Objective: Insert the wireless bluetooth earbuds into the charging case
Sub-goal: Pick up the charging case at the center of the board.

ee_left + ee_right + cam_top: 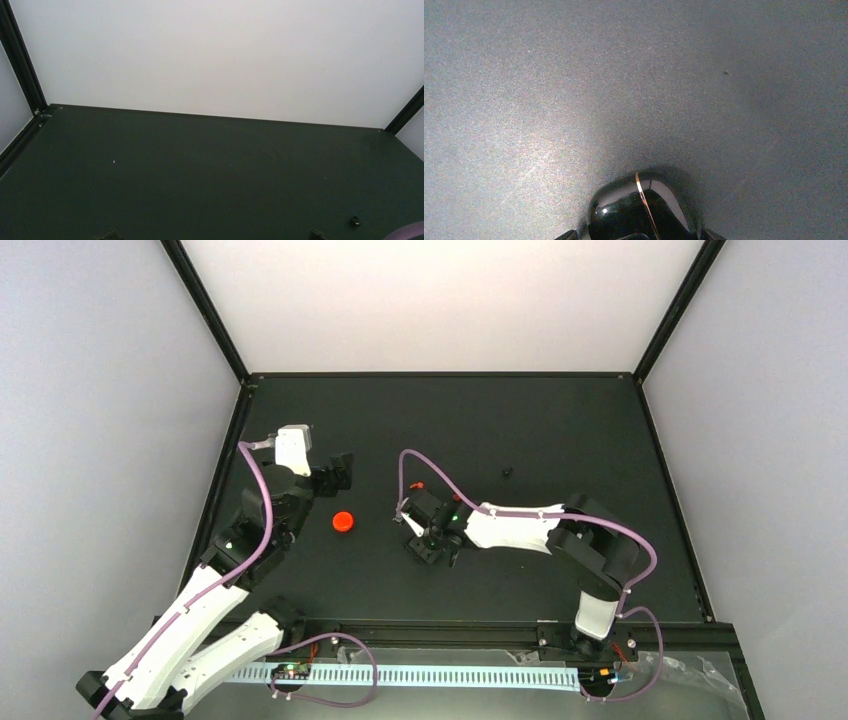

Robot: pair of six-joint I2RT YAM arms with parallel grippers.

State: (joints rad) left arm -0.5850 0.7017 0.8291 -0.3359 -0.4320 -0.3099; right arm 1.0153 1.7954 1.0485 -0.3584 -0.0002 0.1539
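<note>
Counter (560, 430): black, walled on three sides, both arms reaching out over it.

Left tool (341, 474): jaws spread wide, nothing between them. Its wrist view looks flat across the counter toward the back wall. I read this as a standby pose, parked beside the work and not engaged with it.

Right tool (434, 550): pointed down, low over the counter. Its wrist view shows the glossy dark rounded charging case with a thin orange line across it, sitting between the finger tips at the bottom edge. I cannot tell whether the jaws bear on it or only straddle it (the tips are barely in frame).

Red puck (344, 522): lying on the counter, just on the near side of the left tool and off to the left of the right tool, touching neither. My guess is that it sits there so either tool can reach it.

Earbuds: not made out in any view.

Small black lump (507, 471): beyond and to the right of the right tool, well apart.
</note>
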